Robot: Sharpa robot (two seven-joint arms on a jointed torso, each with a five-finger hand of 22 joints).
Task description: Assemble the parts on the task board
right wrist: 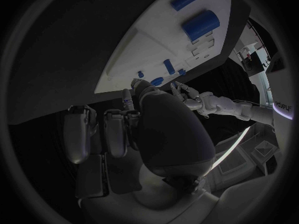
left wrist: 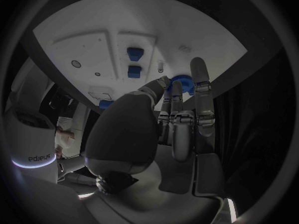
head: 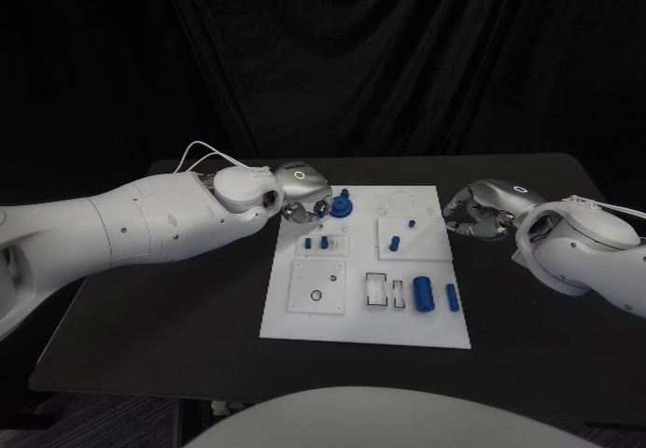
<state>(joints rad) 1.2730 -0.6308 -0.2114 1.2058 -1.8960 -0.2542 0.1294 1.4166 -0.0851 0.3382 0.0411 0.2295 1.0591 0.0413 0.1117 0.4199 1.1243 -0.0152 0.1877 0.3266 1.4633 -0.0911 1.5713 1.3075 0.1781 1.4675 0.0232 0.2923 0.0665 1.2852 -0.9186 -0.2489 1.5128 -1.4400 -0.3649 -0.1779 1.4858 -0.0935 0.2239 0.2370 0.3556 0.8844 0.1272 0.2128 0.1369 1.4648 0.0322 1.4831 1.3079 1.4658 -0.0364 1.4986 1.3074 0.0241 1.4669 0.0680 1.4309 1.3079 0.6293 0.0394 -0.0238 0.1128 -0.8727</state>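
Left hand (head: 299, 198) is close to the blue gear (head: 342, 203); small, rigid, light, probably slick. Right hand (head: 479, 211) curled, empty.

One white task board (head: 361, 317); two hands, left (head: 304, 198), right (head: 479, 211); blue parts (head: 423, 292), about eight

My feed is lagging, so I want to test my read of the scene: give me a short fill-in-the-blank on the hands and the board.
1. The left hand is at the board's far ____ corner.
2. The fingers of that hand are close to a ____ gear-like part.
3. The right hand holds ____.
4. The largest blue cylinder lies on the ____ half of the board.

Missing words: left; blue; nothing; near
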